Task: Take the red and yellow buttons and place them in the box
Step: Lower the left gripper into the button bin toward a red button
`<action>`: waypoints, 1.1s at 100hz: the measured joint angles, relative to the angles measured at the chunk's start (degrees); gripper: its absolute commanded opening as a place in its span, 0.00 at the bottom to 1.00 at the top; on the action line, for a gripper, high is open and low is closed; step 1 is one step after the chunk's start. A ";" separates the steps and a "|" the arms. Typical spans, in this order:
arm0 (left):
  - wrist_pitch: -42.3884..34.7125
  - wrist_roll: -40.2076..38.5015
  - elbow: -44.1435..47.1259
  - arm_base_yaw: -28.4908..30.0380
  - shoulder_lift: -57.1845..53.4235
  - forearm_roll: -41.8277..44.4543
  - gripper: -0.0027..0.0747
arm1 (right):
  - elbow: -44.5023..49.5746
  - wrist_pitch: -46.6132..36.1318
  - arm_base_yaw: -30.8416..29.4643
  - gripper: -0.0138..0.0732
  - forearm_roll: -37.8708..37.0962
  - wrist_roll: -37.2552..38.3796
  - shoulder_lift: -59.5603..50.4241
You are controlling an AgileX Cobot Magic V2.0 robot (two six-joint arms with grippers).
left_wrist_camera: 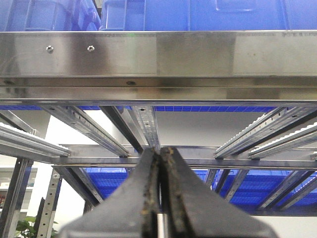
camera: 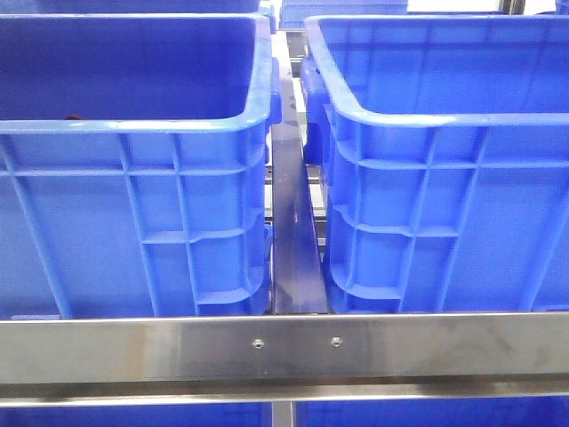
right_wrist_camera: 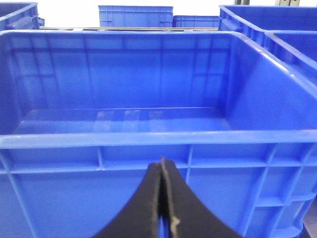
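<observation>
Two look-alike bright-blue crates fill the front view, one on the left (camera: 133, 133) and one on the right (camera: 444, 116); which of them is the box I cannot tell. A tiny dark red speck (camera: 73, 116) peeks over the left crate's near rim, possibly the red button. The yellow button is hidden. Neither gripper appears in the front view. My left gripper (left_wrist_camera: 160, 151) is shut and empty, low beneath a steel rail (left_wrist_camera: 158, 54). My right gripper (right_wrist_camera: 162, 163) is shut and empty, just before the outer wall of a blue crate (right_wrist_camera: 148, 139) whose floor looks bare.
A steel crossbar (camera: 284, 342) runs across the front, below the crates. A dark metal strip (camera: 292, 231) lies in the narrow gap between them. More blue crates (right_wrist_camera: 134, 15) stand behind and beside. Shelf rails (left_wrist_camera: 89, 129) and lower crates show under the rack.
</observation>
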 measured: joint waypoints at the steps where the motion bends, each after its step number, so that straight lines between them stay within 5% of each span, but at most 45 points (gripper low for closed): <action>1: 0.00 0.00 0.00 0.00 0.00 0.00 0.01 | 0.00 0.00 0.00 0.09 0.00 0.00 0.00; 91: -0.04 0.00 -0.14 0.00 0.00 0.00 0.01 | 0.00 0.00 0.00 0.09 0.00 0.00 0.00; 110: 4.69 0.00 -4.56 0.00 0.11 0.00 0.01 | 0.00 0.00 0.00 0.09 0.00 0.00 0.00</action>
